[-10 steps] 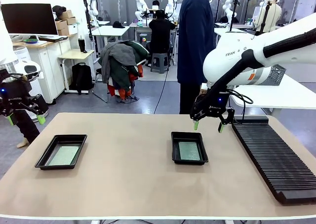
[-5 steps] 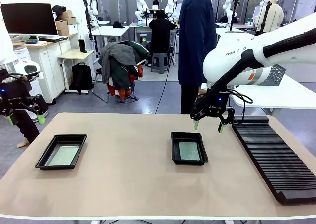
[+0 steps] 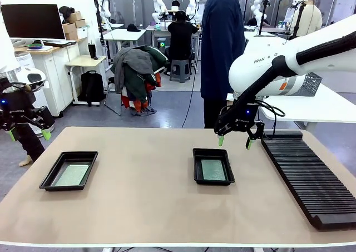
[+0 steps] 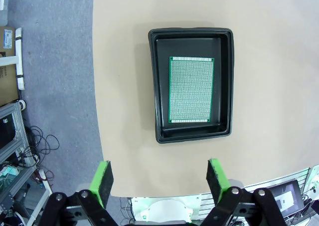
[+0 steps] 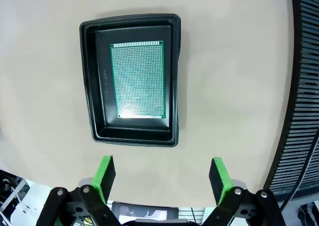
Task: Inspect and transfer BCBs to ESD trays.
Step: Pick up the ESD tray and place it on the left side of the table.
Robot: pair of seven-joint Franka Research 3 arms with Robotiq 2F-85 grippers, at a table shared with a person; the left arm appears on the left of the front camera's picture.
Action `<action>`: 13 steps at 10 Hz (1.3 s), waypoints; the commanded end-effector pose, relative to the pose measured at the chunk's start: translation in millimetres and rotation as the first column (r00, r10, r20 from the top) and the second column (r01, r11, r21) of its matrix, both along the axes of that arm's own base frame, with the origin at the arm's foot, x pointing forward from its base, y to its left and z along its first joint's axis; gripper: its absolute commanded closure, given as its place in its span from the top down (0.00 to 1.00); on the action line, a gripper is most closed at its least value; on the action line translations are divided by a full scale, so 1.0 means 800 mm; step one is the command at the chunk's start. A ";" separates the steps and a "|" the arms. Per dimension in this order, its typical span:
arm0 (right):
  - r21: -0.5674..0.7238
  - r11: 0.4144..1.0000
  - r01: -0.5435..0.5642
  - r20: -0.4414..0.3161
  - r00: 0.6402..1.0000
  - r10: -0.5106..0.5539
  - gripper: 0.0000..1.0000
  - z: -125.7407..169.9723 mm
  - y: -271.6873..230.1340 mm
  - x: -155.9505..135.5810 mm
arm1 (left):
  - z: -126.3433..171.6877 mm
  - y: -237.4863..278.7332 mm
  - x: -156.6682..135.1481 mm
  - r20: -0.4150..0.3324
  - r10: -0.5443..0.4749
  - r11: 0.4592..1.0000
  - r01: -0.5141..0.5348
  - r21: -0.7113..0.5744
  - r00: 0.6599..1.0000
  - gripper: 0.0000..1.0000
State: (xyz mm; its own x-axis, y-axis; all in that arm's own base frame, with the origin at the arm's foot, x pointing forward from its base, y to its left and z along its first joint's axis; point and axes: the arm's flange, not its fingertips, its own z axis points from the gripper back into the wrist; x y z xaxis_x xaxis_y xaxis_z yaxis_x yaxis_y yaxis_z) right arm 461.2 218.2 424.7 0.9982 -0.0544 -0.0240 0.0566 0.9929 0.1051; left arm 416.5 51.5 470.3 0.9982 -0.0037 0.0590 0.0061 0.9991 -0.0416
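Two shallow black rectangular plastic trays (image 3: 69,171) (image 3: 213,166), one near the worktop's left edge, one right of centre, each holding a flat green circuit board (image 4: 190,89) (image 5: 139,80); both grippers (image 4: 159,177) (image 5: 160,173) aloft, fingers apart, empty; transfer apparently complete.

partly hidden "fran" and "o" in dark letters on the right arm's (image 3: 278,68) white casing
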 end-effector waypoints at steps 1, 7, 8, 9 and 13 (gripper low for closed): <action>0.009 1.000 0.007 0.000 1.000 -0.007 1.00 -0.001 0.000 -0.002 | -0.003 0.000 0.000 0.008 0.001 1.000 -0.001 -0.009 1.000 1.00; 0.009 1.000 0.007 0.000 1.000 -0.007 1.00 -0.001 0.000 -0.002 | -0.003 0.000 0.000 0.008 0.001 1.000 -0.001 -0.009 1.000 1.00; 0.009 1.000 0.007 0.000 1.000 -0.007 1.00 -0.001 0.000 -0.002 | -0.003 0.000 0.000 0.008 0.001 1.000 -0.001 -0.009 1.000 1.00; 0.009 1.000 0.007 0.000 1.000 -0.007 1.00 -0.001 0.000 -0.002 | -0.003 0.000 0.000 0.008 0.001 1.000 -0.001 -0.009 1.000 1.00; 0.139 0.990 0.018 -0.005 1.000 -0.017 1.00 0.002 -0.040 -0.013 | 0.023 -0.050 0.003 0.027 0.004 1.000 -0.004 -0.009 1.000 1.00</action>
